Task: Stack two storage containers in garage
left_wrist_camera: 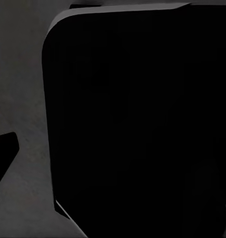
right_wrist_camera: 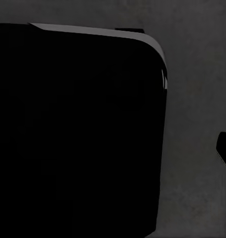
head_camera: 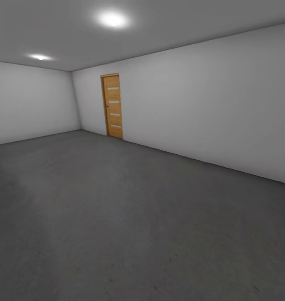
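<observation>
I am in the garage, a bare room with white-grey walls (head_camera: 209,108). Its dark grey concrete floor (head_camera: 117,217) spreads out ahead of me. The two orange-red storage containers are out of view. In the left wrist view a large black rounded part of my own body (left_wrist_camera: 137,124) hangs over the floor (left_wrist_camera: 23,74), and a dark tip (left_wrist_camera: 3,153) pokes in at the edge. The right wrist view is alike: a black body panel (right_wrist_camera: 78,134), grey floor (right_wrist_camera: 197,99) and a small dark tip (right_wrist_camera: 224,148). Neither tip tells me how the jaws stand.
A wooden slatted door (head_camera: 112,106) stands shut in the right wall near the corner. Two ceiling lights (head_camera: 112,19) glow overhead. The right wall runs close along my right side, and the floor widens toward the left.
</observation>
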Available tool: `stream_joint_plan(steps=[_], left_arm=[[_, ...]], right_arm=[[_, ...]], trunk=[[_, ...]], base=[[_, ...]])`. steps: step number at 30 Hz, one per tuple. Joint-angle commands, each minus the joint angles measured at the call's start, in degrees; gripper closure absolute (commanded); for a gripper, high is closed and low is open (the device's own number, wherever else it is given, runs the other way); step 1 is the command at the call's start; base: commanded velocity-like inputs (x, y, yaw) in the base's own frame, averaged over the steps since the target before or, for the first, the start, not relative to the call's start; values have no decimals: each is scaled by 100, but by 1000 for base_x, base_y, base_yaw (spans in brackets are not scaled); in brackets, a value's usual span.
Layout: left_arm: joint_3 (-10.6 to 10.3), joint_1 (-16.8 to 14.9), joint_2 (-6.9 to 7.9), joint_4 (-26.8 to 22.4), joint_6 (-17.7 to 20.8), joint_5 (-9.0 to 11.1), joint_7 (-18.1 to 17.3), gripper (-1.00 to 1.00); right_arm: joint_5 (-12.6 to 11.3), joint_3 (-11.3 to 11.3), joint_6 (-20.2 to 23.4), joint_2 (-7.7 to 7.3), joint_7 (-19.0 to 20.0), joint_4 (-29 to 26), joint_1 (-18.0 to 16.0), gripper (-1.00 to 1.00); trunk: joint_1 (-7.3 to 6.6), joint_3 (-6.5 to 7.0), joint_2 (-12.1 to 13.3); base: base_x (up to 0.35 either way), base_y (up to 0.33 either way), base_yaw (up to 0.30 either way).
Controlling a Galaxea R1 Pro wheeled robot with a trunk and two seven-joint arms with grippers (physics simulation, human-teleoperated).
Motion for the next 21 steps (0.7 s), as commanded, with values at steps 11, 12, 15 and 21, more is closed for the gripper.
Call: stream_joint_plan(steps=[11,12,15,21], left_arm=[[5,-1,-130,2,-11,34,1,-100],[4,-1,-129,2,-11,49,2,-100],[50,-1,-121,2,-11,262,5,-100],[201,-1,-101,11,-4,1134,6,-100]], right_arm=[[274,27,-9,-32,17,-6,-1,-100],[347,24,-11,-32,17,-6,-1,-100],[721,5,-21,-26,17,-3,-1,-100],[1068,-1,-61,-57,66,-1,-1,-100]], trunk=[[0,-4,-2],[0,-4,-2],[0,-4,-2],[0,-4,-2]], base=[[0,0,231],[0,0,192],[0,0,210],[0,0,228]])
